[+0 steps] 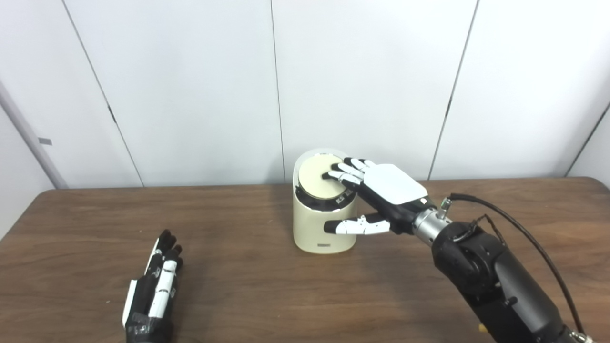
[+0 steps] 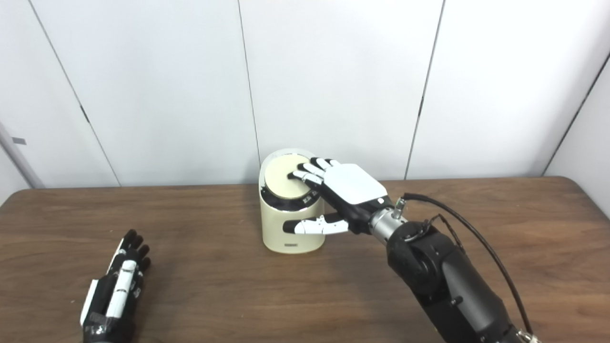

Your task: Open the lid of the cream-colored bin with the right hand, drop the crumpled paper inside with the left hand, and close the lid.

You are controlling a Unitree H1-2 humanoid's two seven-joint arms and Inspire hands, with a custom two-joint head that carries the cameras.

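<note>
The cream-colored bin (image 1: 318,231) stands upright at the middle of the table. Its round cream lid (image 1: 315,185) sits on top inside a dark ring, with a pale rim arcing behind it. My right hand (image 1: 381,190) is open, its fingers (image 1: 344,175) laid flat on the lid's right part and its thumb (image 1: 355,226) stretched across the bin's front right side. My left hand (image 1: 155,288) hovers over the table's front left, fingers straight, holding nothing I can see. No crumpled paper shows in either view.
The brown wooden table (image 1: 248,286) runs back to a white panelled wall (image 1: 362,81) close behind the bin. A black cable (image 1: 524,233) loops off my right forearm.
</note>
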